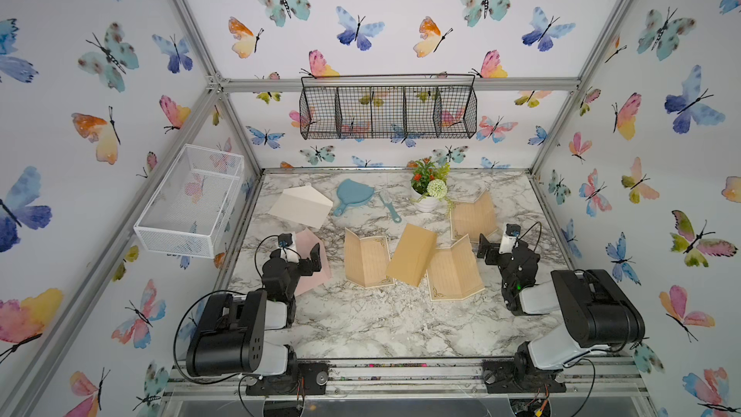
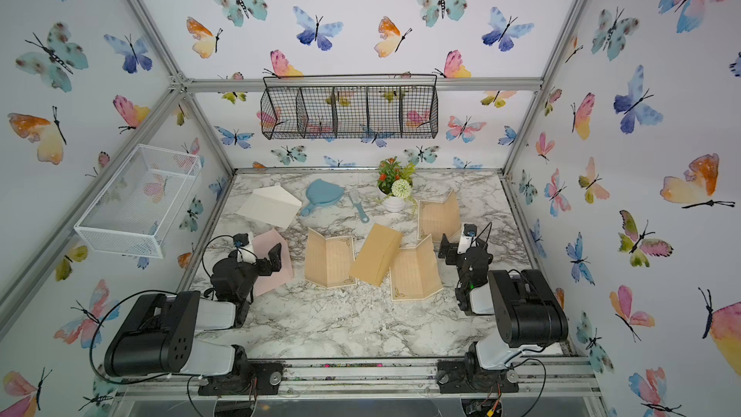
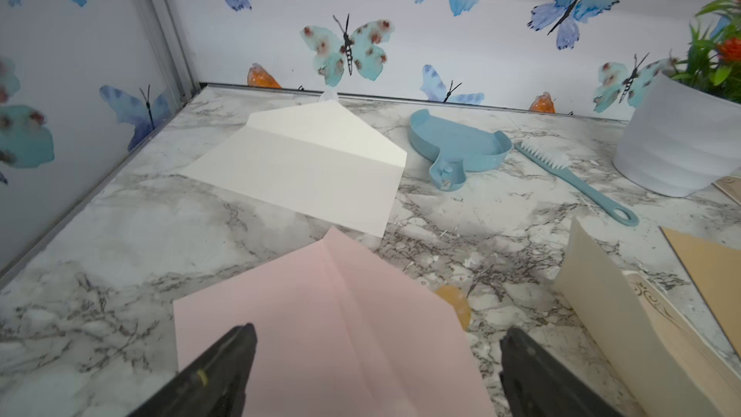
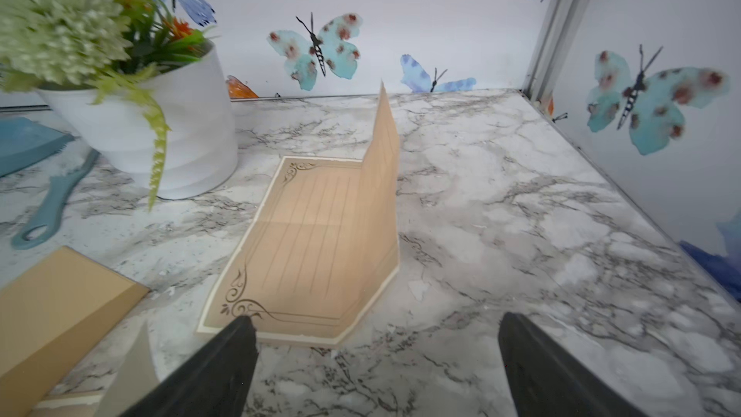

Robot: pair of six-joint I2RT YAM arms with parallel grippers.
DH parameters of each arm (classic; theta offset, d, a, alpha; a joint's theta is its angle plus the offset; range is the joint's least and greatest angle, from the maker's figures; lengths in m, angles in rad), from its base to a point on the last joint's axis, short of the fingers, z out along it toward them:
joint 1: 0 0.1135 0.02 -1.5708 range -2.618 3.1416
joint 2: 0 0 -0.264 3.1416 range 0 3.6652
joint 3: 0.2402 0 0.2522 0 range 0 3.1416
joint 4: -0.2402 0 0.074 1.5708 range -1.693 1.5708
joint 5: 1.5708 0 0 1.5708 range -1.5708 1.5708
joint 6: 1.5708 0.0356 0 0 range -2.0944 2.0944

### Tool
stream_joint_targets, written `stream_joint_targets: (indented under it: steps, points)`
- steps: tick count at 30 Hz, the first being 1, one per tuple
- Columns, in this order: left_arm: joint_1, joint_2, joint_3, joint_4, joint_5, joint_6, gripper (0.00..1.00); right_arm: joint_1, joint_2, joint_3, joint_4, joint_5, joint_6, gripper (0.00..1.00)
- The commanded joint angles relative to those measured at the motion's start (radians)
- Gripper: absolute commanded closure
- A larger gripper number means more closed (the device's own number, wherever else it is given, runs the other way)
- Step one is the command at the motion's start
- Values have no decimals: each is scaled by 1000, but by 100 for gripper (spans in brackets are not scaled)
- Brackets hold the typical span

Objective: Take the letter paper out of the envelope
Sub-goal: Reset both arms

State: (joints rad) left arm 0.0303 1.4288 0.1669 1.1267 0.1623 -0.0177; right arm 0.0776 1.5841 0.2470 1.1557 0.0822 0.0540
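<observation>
A pink envelope [image 3: 320, 334] lies at the table's left with its pointed flap toward the right. My left gripper [image 3: 379, 332] hovers open just above it, empty, seen in both top views [image 1: 298, 254] [image 2: 256, 256]. A white envelope [image 1: 300, 204] with its flap open lies further back. A brown envelope [image 1: 411, 254] rests mid-table between two unfolded tan letter papers [image 1: 367, 258] [image 1: 455, 270]. A third letter paper [image 4: 316, 250] lies ahead of my right gripper [image 4: 377, 318], which is open and empty over bare marble [image 1: 501, 242]. No paper shows inside any envelope.
A blue dustpan [image 1: 353, 194], a blue brush [image 1: 391, 208] and a white flowerpot [image 1: 427, 202] stand at the back. A white mesh basket [image 1: 188, 202] hangs on the left wall and a black wire basket [image 1: 387, 108] on the back wall.
</observation>
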Motion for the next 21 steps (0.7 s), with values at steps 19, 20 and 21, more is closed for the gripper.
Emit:
stream_joint_targets:
  steps: [19,20,21]
  points:
    - [-20,-19,49,-65,-74,28,2,1,-16,-10,60,145,14,1]
    - [-24,-21,46,-64,-83,28,2,1,-16,-11,60,145,14,1]
    - [-26,-23,44,-65,-90,27,2,1,-16,-10,59,145,14,2]
